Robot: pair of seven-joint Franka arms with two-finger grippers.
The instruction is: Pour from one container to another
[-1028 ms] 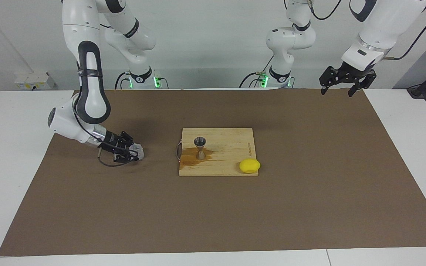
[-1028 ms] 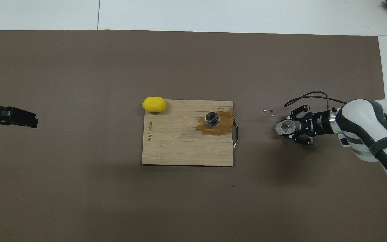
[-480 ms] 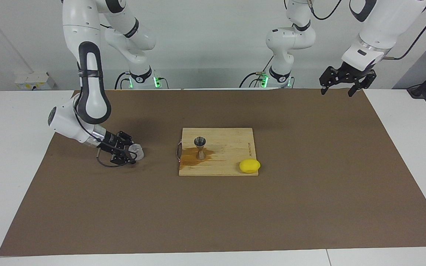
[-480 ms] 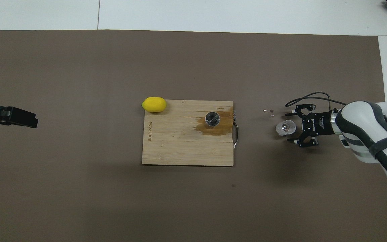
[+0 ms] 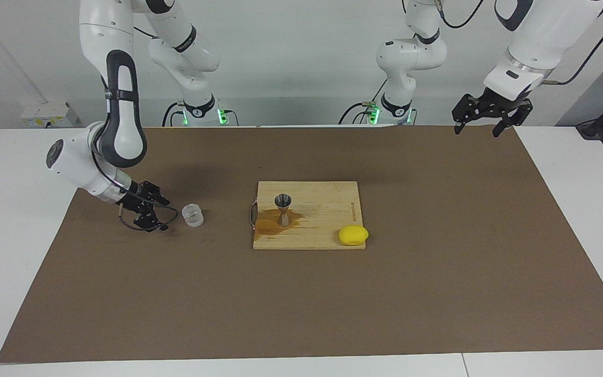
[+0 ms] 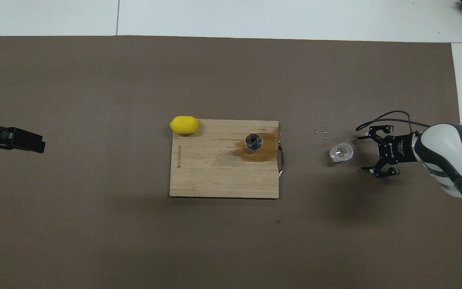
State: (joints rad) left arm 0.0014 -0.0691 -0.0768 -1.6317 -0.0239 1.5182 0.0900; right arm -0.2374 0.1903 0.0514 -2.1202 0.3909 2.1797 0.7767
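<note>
Both grippers stand wide: the right gripper low beside the glass, empty, the left gripper waiting over the brown mat. On a wooden board, wet-stained, stands the hourglass steel jigger; a smooth lemon sits at its corner. The ribbed clear glass rests upright on the mat.

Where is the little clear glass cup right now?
The small clear glass tumbler stands on the brown mat between the wooden board and the open right gripper.
</note>
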